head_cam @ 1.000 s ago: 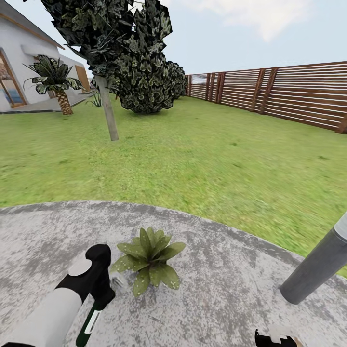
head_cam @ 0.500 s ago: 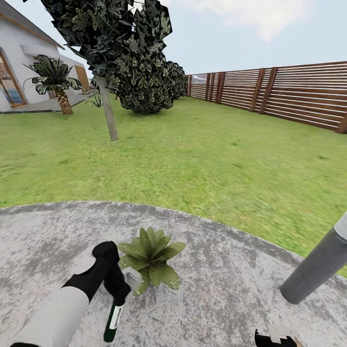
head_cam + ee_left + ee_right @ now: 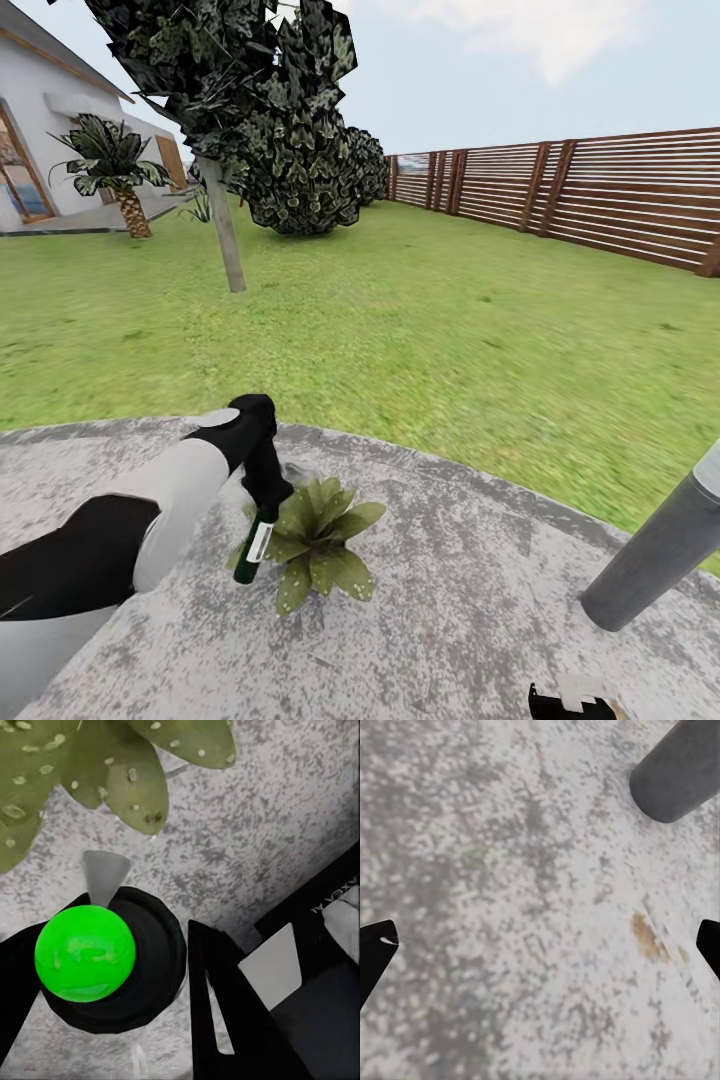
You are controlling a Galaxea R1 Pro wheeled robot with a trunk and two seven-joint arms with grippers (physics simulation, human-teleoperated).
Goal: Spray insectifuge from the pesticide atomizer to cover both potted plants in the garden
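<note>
**Bottle held beside the little plant**

Where the round stone paving (image 3: 470,590) ends, a wide green lawn (image 3: 420,320) runs out to the brown slatted fence (image 3: 600,195), with lots of open room. Far behind the plant stand a big dark tree (image 3: 250,90), a palm (image 3: 115,170) and a white house (image 3: 40,120). A thick grey post (image 3: 660,545) leans up from the paving, well off to the right of the plant.

The potted plant (image 3: 315,535) sits on the paving, a low bunch of pointed light-green leaves with pale spots. The left gripper (image 3: 268,490) is clamped on the pesticide atomizer (image 3: 254,545), a slim dark green bottle with a white label. It hangs tilted beside the plant, clear of the leaves.

Seen from the right wrist, the right gripper (image 3: 540,945) has its black fingertips (image 3: 373,945) wide apart over bare paving near the post.
</note>
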